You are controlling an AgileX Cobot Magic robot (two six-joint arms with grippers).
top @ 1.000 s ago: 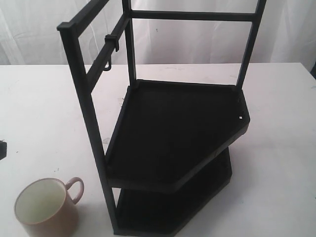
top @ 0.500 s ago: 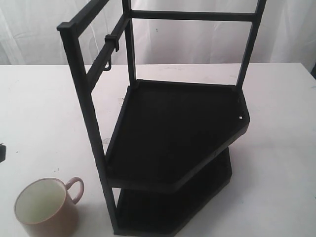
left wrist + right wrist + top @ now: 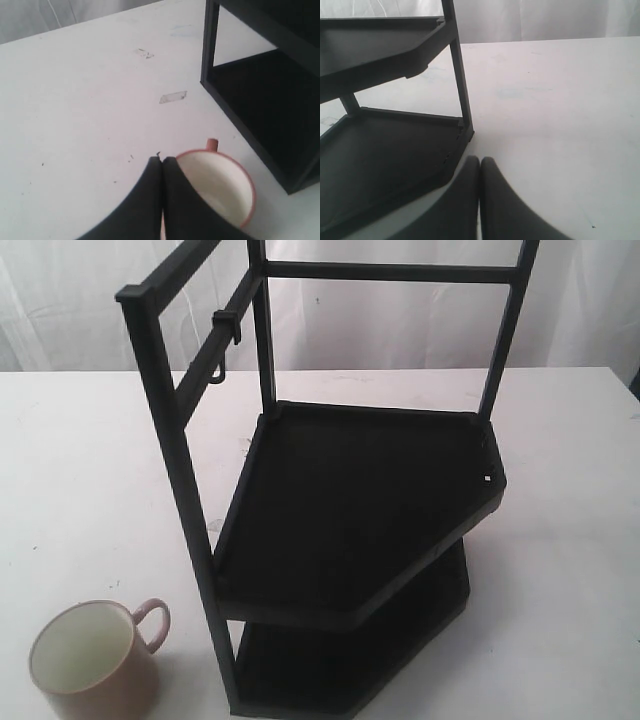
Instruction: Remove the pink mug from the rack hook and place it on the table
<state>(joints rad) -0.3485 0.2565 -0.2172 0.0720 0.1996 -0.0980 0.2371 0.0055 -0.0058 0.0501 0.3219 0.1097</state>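
The pink mug [image 3: 92,658] stands upright on the white table [image 3: 80,470] at the front left, beside the rack's front post, its handle toward the rack. The tall black rack [image 3: 350,510] fills the middle, and its small hook [image 3: 219,371] hangs bare from a side bar. Neither gripper shows in the exterior view. In the left wrist view my left gripper [image 3: 162,160] is shut and empty, above the table just beside the pink mug [image 3: 220,187]. My right gripper [image 3: 480,161] is shut and empty, near the rack's [image 3: 395,165] lower tray corner.
A white curtain [image 3: 380,320] hangs behind the table. A bit of clear tape [image 3: 173,97] and small scuffs mark the tabletop. White tabletop stretches left of the rack and to its right.
The dark tip of the left gripper at the exterior view's left edge has slid out of sight. The mug and rack have not moved.
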